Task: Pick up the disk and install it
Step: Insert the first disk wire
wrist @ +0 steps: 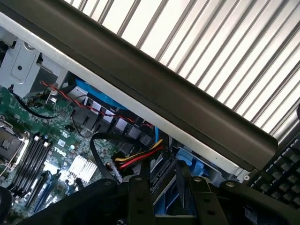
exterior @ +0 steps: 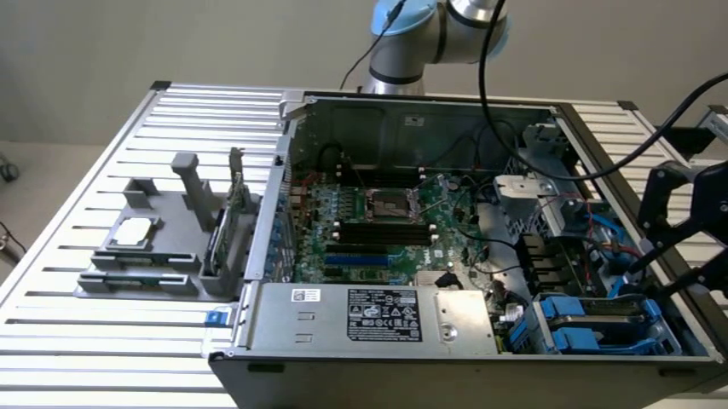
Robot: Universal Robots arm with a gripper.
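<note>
You are working in a robotics lab: a silver slatted aluminium table is carrying an opened grey metal computer tower and a grey plastic parts fixture, with a silver-and-blue robot arm standing at its far edge.

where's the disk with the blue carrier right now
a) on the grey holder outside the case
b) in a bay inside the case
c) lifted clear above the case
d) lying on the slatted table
b: the disk in its blue carrier sits down in a bay at the corner of the computer case, on the exterior view's right, below the gripper.
</note>
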